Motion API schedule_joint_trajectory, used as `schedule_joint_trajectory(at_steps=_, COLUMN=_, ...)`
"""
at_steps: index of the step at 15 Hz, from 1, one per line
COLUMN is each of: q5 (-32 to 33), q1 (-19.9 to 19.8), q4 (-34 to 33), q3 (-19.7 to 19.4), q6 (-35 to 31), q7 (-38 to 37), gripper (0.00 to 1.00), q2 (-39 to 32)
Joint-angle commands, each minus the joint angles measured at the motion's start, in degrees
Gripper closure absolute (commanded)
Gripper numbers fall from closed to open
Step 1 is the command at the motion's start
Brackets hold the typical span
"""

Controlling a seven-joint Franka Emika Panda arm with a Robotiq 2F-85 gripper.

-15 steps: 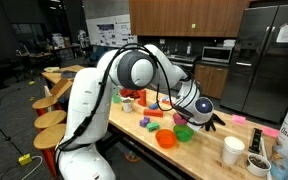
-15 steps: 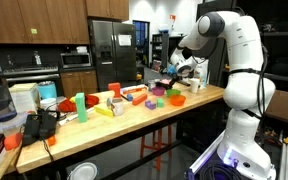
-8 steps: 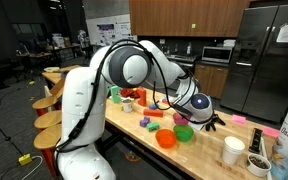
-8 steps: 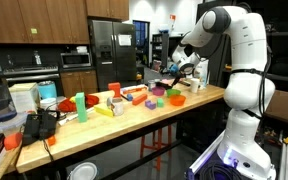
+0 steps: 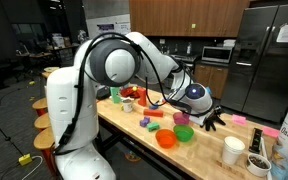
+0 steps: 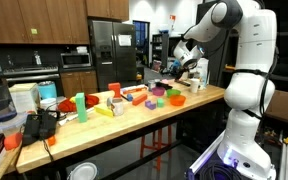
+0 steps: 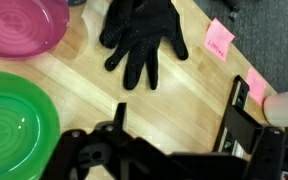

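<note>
**Rising near the glove.** Above a long wooden desk (image 5: 212,158) strewn with bright bowls and cups, the white Panda arm (image 5: 112,62) arches over from its base. Its wrist bends steeply down, so the wrist camera faces the boards. The fingers (image 7: 231,118) stand spread wide and empty over bare wood, with a green bowl (image 7: 12,128) to one side and a magenta bowl (image 7: 22,24) beyond it. The black glove (image 7: 144,35) lies flat with its digits splayed, just ahead of the fingers and apart from them. Two pink sticky notes (image 7: 219,40) lie near the glove. The hand is rising away from the table, with nothing gripped. A pickup would call for shifting forward over the glove, then descending to pinch the cloth.
</note>
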State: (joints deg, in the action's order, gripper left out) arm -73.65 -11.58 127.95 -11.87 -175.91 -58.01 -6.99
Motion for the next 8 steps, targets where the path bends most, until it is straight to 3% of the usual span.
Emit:
schedule_joint_trajectory(at_steps=1, q5=1.9, q1=0.4, q4=0.5, q3=0.0, q6=-0.8, q7=0.2, gripper=0.0, q2=2.4)
schedule_joint_trajectory(at_steps=8, q5=0.0, q1=0.9, q4=-3.2, q3=1.3, q6=1.3, q7=4.3, gripper=0.0, q2=5.0)
